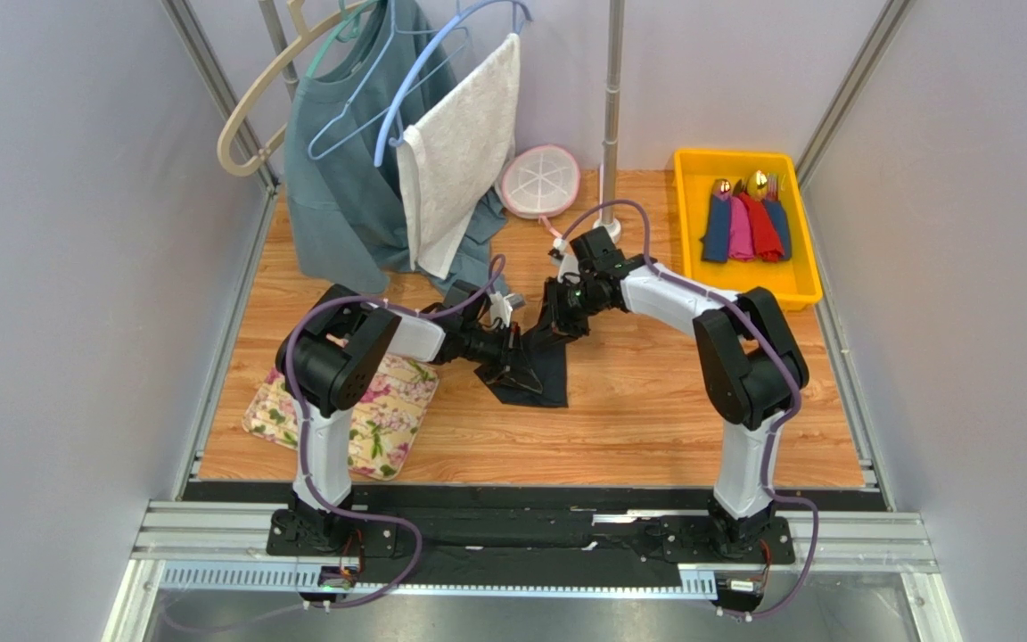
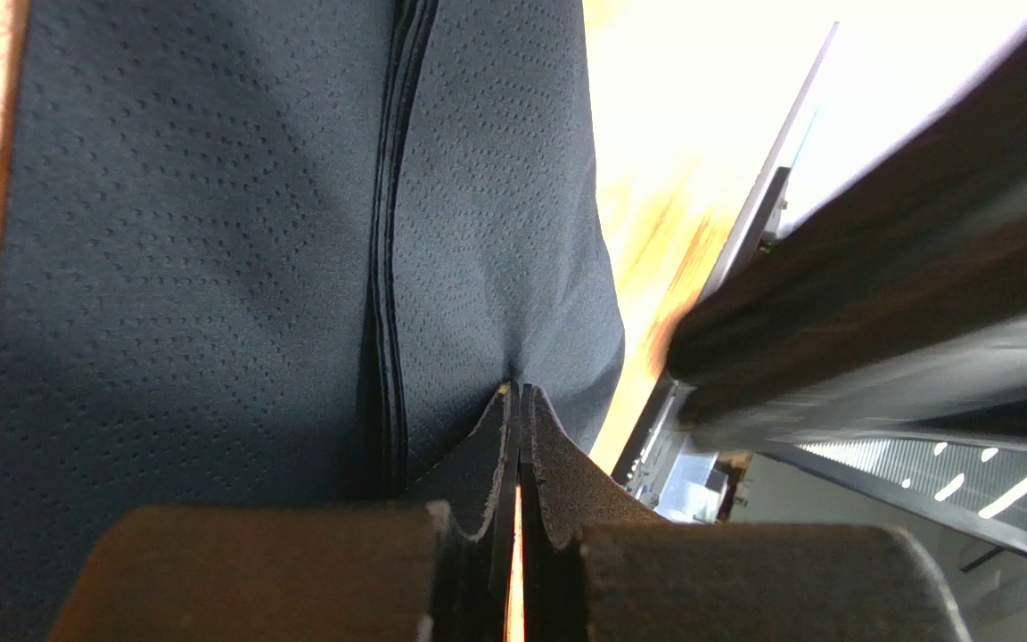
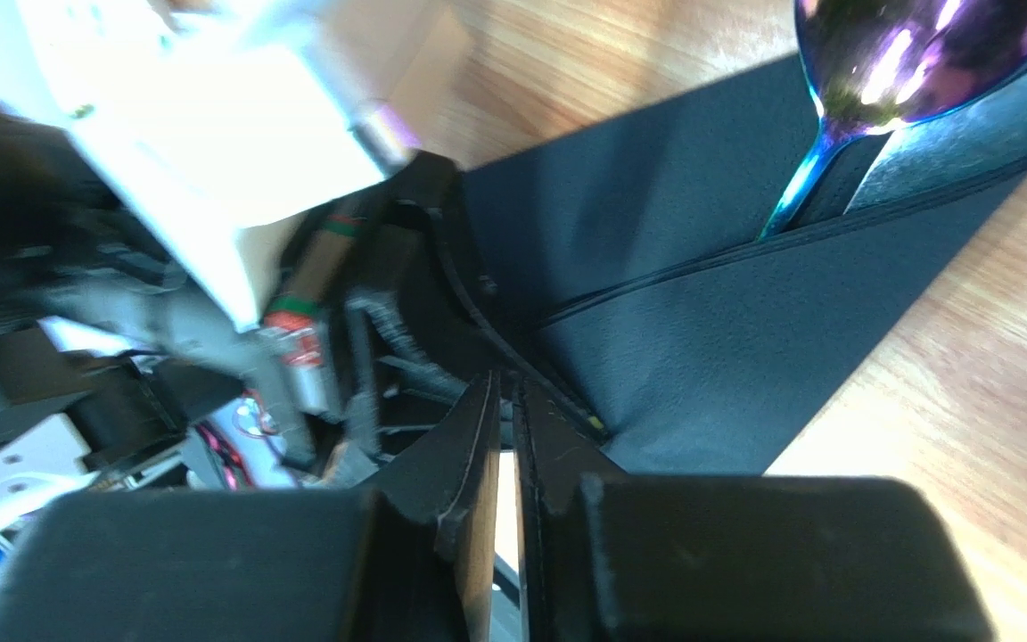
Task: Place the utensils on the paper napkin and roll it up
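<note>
The black paper napkin [image 1: 542, 381] lies partly folded at the table's middle. It fills the left wrist view [image 2: 184, 241] and shows in the right wrist view [image 3: 720, 348]. A spoon with an iridescent purple bowl [image 3: 921, 54] sticks out from under a fold; a shiny knife-like blade shows beside it. My left gripper [image 1: 516, 351] [image 2: 519, 391] is shut, its tips pinching the napkin's edge, where the paper puckers. My right gripper [image 1: 548, 325] [image 3: 507, 381] is shut with nothing seen between its jaws. It hovers just beside the left gripper's tips, over the napkin's corner.
A floral mat [image 1: 385, 415] lies at the front left under the left arm. A yellow tray [image 1: 693, 167] at the back right holds gold-headed cutlery in coloured napkins [image 1: 747, 228]. A hanging shirt [image 1: 345, 161], a towel [image 1: 459, 147], a round pink-rimmed dish [image 1: 539, 181] and a pole [image 1: 610, 107] stand behind.
</note>
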`<state>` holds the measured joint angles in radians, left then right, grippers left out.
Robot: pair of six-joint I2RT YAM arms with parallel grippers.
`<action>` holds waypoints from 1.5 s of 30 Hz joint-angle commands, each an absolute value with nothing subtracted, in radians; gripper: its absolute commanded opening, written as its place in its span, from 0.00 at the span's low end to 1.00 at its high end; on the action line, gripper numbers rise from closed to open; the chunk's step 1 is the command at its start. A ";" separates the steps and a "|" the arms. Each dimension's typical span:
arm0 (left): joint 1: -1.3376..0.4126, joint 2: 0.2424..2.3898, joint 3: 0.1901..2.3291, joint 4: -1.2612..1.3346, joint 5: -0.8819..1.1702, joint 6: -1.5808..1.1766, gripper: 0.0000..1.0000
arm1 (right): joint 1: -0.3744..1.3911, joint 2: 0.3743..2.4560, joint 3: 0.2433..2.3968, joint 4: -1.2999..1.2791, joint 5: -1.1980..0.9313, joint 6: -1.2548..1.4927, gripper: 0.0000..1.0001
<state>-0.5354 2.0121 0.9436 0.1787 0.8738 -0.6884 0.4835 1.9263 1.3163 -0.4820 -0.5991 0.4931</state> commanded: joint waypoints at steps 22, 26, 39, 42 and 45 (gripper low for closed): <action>-0.555 1.801 0.873 0.279 0.838 -0.722 0.00 | 0.506 2.052 1.250 -0.485 -0.479 0.423 0.06; -0.568 1.819 0.888 0.281 0.816 -0.752 0.00 | 0.506 2.060 1.259 -0.483 -0.483 0.437 0.06; -0.574 1.976 0.922 0.141 0.704 -0.655 0.00 | 0.503 2.037 1.302 -0.498 -0.508 0.440 0.10; -0.566 1.994 0.922 0.097 0.689 -0.629 0.00 | 0.491 2.011 1.337 -0.512 -0.555 0.446 0.19; -0.557 2.006 0.917 0.095 0.695 -0.626 0.00 | 0.456 1.965 1.353 -0.511 -0.635 0.482 0.29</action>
<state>-0.5671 1.9587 0.9161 0.1696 0.7765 -0.6945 0.4927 2.0144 1.2964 -0.5213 -0.5701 0.4580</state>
